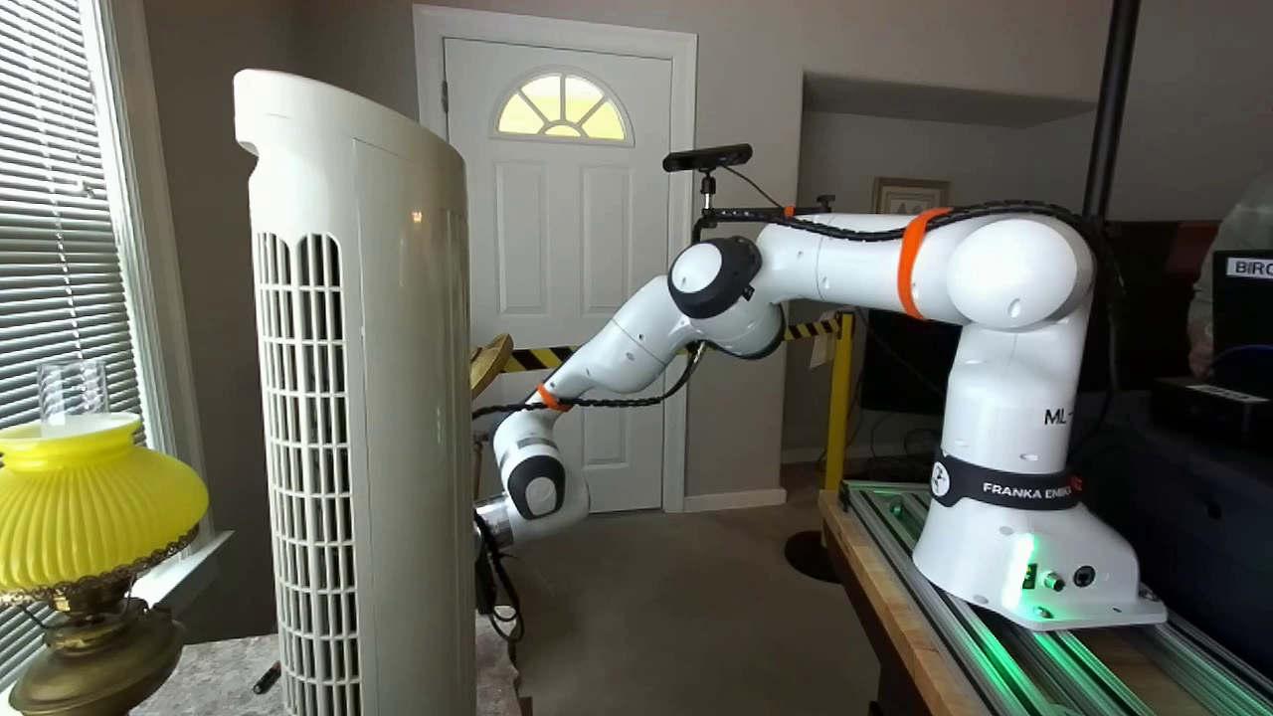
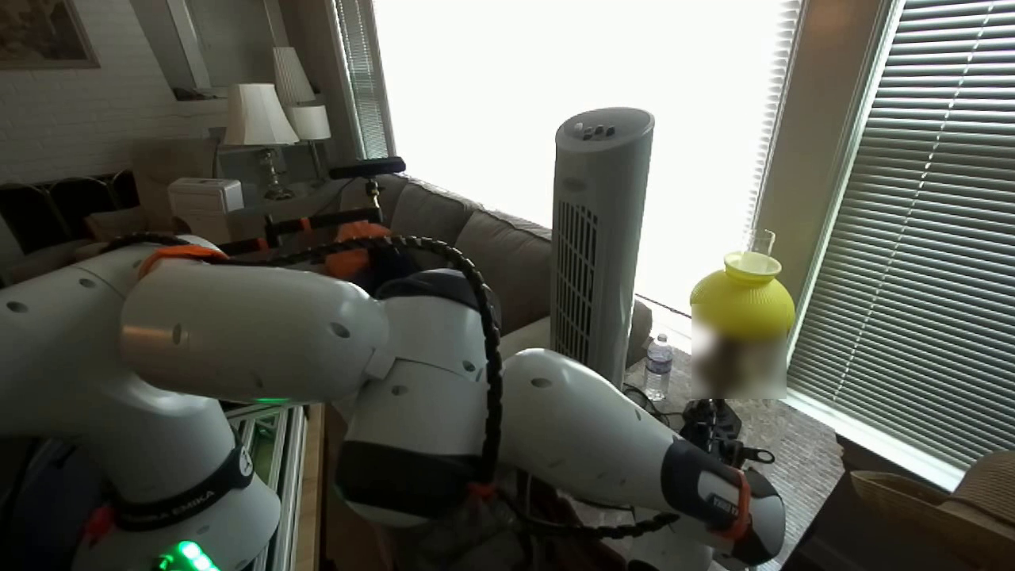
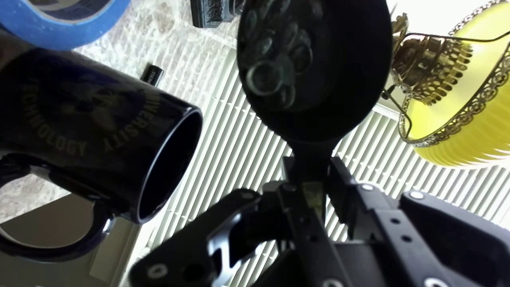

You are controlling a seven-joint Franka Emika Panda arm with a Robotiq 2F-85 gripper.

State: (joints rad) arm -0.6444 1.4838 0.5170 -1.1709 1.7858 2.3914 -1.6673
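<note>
In the wrist view my gripper (image 3: 310, 169) is shut on the narrow handle of a dark ladle (image 3: 314, 119). The ladle's bowl is beyond the fingertips and holds several small round glassy shapes, too dark to name. A dark blue mug (image 3: 79, 107) with gold university lettering stands beside the ladle, its mouth apart from the bowl. The mug appears on its side, as the picture is turned. A roll of blue tape (image 3: 71, 34) is by the mug's base. In an exterior view the tower fan (image 1: 413, 398) hides the gripper and ladle.
A brass lamp with a yellow shade (image 3: 470, 131) is close to the ladle; it also shows in both exterior views (image 1: 99, 507) (image 2: 741, 297). A small black battery (image 3: 152, 74) lies on the stone-patterned table (image 1: 224, 671). A water bottle (image 2: 658, 366) stands near the fan.
</note>
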